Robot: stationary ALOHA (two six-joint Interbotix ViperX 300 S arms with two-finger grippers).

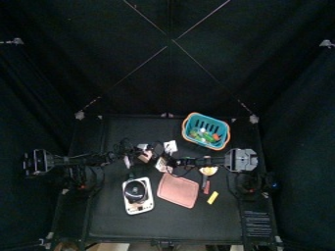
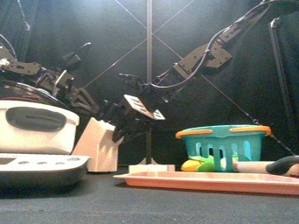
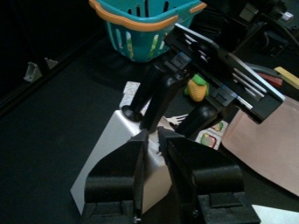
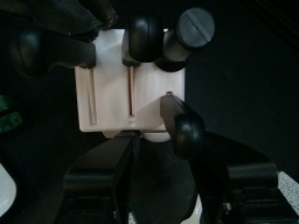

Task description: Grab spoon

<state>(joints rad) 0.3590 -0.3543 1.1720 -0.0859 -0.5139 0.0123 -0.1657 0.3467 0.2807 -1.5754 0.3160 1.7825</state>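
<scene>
At the table's middle, in the white holder [image 4: 105,96], take the spoon [image 4: 142,39], probably one of the upright black handles, by that stiff, light, rather smooth handle, squarely and below its tip, with the right gripper [image 4: 149,122] hovering above, partly open, holding nothing.

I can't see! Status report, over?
Right end effector open over white block. Left end effector parked nearby. Nothing held; black handles crowd together, spoon unclear.
</scene>
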